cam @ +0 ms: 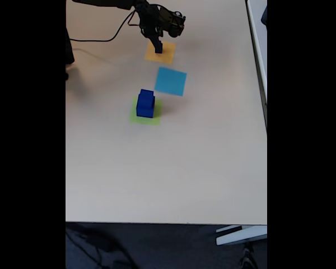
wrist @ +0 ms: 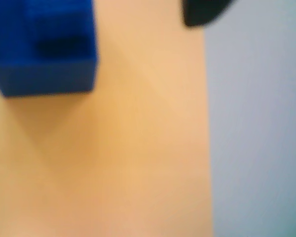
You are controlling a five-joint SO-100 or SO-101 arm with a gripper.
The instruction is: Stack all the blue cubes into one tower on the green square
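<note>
Two blue cubes (cam: 145, 104) already stand stacked on the green square (cam: 135, 118) at mid-desk (cam: 185, 168), while far off the pincer (cam: 158, 49) is still half open at the small blue cube (wrist: 44, 47) over the orange patch (cam: 167, 55), the last to add

The wrist view is badly out of focus: the blue cube (wrist: 44, 47) beside the jaws is a soft-edged blur, the dark gripper part at the top edge a smear, and the orange surface beneath shows no texture. The fixed view is evenly and brightly lit, the table (cam: 168, 168) pale and slightly washed out, with only faint shadows under the gripper (cam: 158, 49) and beside the tower (cam: 145, 104).
</note>
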